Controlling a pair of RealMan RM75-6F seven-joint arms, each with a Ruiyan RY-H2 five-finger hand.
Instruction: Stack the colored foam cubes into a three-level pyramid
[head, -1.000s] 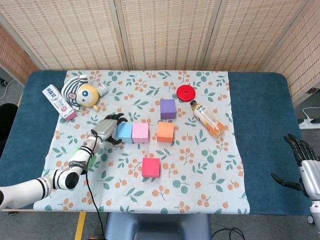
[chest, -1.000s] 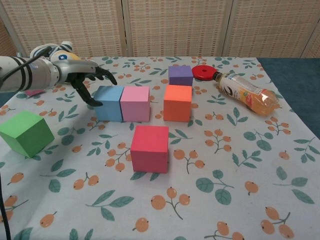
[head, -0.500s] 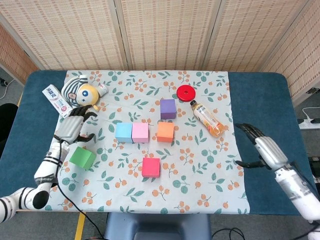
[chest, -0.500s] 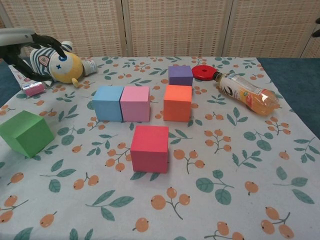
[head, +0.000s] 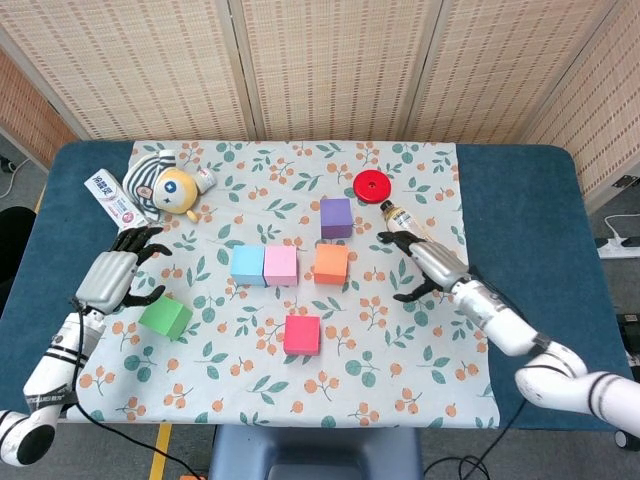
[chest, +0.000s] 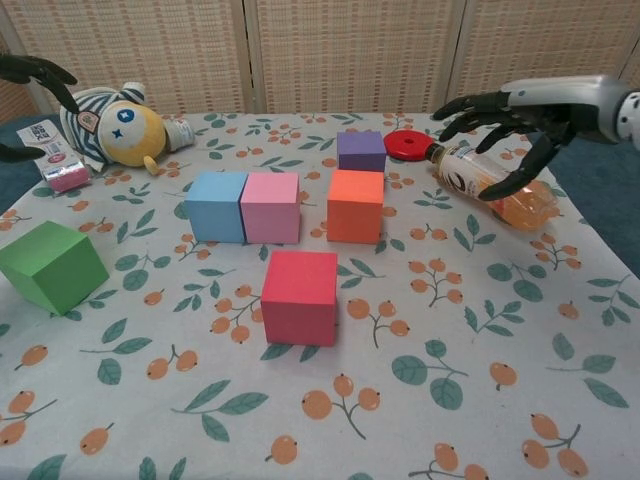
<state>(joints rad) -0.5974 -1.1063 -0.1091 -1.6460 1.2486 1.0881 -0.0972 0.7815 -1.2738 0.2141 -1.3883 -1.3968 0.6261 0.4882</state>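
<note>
cloth (head: 400, 360) — floral, over blue table (head: 520, 200) — before reed screens (head: 330, 60)

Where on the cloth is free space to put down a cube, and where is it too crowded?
Free: the front strip of the cloth, near and right of the red cube. Also the patch between the green cube and the red cube. Crowded: around the blue cube, pink cube and orange cube row, and by the bottle.
</note>
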